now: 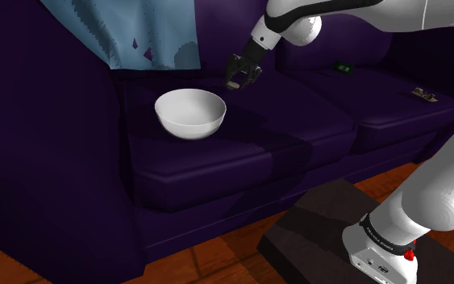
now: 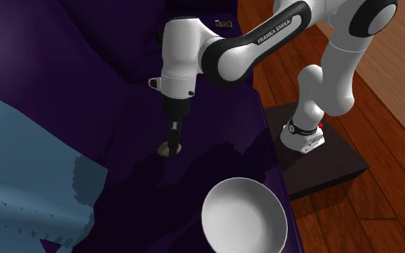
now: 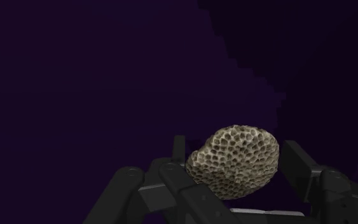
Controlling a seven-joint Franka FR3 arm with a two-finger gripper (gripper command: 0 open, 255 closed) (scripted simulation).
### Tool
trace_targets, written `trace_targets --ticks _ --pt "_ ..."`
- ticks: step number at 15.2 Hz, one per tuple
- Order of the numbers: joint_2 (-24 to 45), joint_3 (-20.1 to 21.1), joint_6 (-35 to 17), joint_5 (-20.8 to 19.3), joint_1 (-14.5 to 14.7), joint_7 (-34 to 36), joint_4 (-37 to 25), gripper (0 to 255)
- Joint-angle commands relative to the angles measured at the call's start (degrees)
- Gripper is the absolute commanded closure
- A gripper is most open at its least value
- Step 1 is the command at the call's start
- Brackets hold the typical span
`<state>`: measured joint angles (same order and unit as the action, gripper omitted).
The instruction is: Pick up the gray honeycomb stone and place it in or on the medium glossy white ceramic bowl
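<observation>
While the black gripper (image 3: pixel 234 147) stood low at the back of the dark purple sofa's (image 1: pixel 217 157) seat, its jaws were closed against both sides of the pitted, grey-tan honeycomb stone (image 3: pixel 236 163) — the wrist view showed a finger pressed to each flank. Whether the stone rested on the cushion or hung just clear of it could not be told. The glossy white bowl (image 1: pixel 190 123) sat upright on the seat near the gripper, toward the shoulder view's left, and a blue cloth (image 1: pixel 128 32) hung over the backrest behind it — touching neither.
</observation>
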<state>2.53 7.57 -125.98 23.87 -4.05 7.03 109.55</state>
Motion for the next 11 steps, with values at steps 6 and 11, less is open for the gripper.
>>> trace_targets --ticks 6,11 --pt "-0.94 -0.19 4.65 -1.07 -0.17 1.92 -3.97 255" --pt "-1.23 -0.32 8.15 -1.76 -0.29 3.28 -7.36 255"
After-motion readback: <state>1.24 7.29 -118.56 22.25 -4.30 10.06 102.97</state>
